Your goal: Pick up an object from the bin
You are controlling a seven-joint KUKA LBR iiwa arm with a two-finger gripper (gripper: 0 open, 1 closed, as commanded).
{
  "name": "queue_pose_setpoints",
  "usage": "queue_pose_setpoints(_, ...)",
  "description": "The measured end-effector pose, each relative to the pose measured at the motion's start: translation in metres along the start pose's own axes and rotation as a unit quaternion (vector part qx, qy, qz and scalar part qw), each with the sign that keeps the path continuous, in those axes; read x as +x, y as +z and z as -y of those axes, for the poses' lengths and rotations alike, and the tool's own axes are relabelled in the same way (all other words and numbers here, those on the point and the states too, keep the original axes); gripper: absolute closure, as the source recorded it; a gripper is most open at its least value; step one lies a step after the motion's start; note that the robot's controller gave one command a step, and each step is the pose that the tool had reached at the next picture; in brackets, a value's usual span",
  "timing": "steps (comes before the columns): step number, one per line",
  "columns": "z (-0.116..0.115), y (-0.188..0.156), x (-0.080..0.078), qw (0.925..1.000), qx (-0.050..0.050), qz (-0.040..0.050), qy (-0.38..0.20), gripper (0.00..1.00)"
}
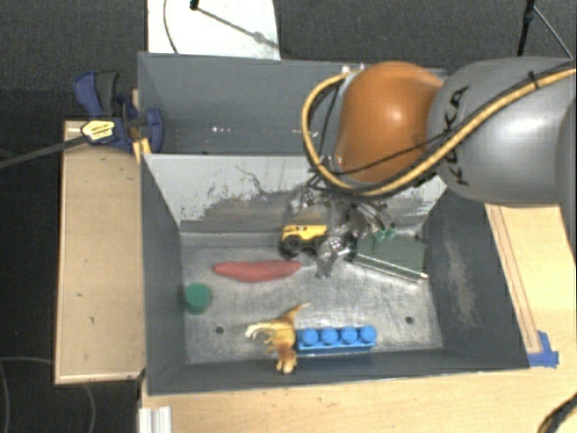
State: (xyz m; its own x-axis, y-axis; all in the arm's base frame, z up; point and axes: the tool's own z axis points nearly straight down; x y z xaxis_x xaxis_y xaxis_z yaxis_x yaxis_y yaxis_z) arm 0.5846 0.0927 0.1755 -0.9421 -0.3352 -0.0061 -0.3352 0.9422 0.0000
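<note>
The pincer (335, 246) sits low near the back wall of the bin (165, 278), just right of a small yellow toy truck (302, 235). Whether it is released or clenched cannot be told. This is probably the approach step; next comes settling round the truck, gripping and lifting.

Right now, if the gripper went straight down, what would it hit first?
Likely the right end of the yellow toy truck beneath the gripper, or the bin floor beside it; depth is unclear.

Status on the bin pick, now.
Tool low at the back of the bin, beside the yellow toy truck. Grip unclear. Red strip close on its left, flat grey plate on its right.
</note>
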Motion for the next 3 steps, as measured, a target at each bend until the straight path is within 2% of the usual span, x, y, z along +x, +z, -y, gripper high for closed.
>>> queue_pose_setpoints(1,0.000,0.000,0.000,1.0000,0.000,-0.0002,0.001,0.00)
queue_pose_setpoints(2,-0.008,0.103,-0.006,0.9999,0.000,-0.0005,-0.016,1.00)
queue_pose_setpoints(3,-0.008,0.103,-0.006,0.9999,0.000,-0.0005,-0.016,1.00)
